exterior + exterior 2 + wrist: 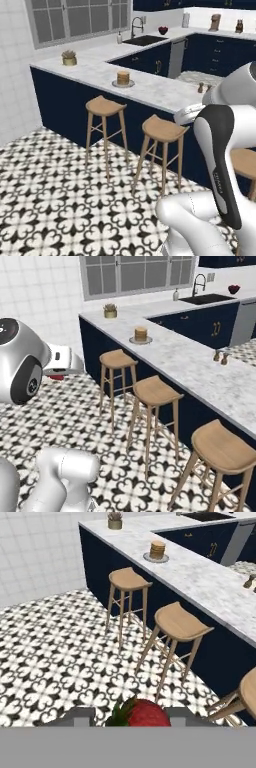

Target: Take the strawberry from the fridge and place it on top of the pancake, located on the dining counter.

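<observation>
My gripper [131, 717] is shut on the strawberry [142, 714], a red berry with green leaves held between the two fingertips. In the right base view the gripper [59, 374] hangs over the patterned floor, left of the stools, with a bit of the red strawberry [57, 376] under it. The pancake [157, 550] is a short golden stack on a small grey plate on the dining counter [205, 577], well ahead of the hand. The same pancake [123, 78] [141, 334] sits near the counter's stool-side edge. The fridge is out of view.
Three wooden stools [117, 360] [154, 391] [220, 446] line the counter's navy front, between the hand and the pancake. A potted plant [110, 311] stands at the counter's far corner and two small shakers [220, 356] further right. A sink [207, 299] lies behind.
</observation>
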